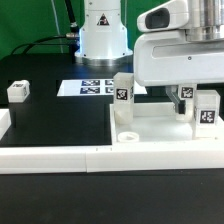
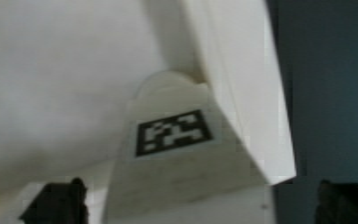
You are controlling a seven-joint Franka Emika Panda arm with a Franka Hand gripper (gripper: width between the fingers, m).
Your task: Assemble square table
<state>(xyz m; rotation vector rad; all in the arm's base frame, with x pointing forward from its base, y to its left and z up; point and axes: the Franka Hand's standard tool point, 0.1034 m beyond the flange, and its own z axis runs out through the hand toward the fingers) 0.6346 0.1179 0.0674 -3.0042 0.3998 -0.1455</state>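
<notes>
Pincer fingertips (image 2: 55, 203) cropped by frame edge (dark, blurred), leg block (image 2: 185, 175) soft-focused

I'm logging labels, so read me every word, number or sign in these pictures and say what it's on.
Words, letters, numbers: none readable.
marker board: black-white square tags, patterns only.
leg block beside the marker board: one tag, pattern only.
leg block at the exterior view's right: one tag, pattern only.
leg block at the exterior view's left: dark mark, too small to read.
white part in the wrist view: one tag, pattern only.
</notes>
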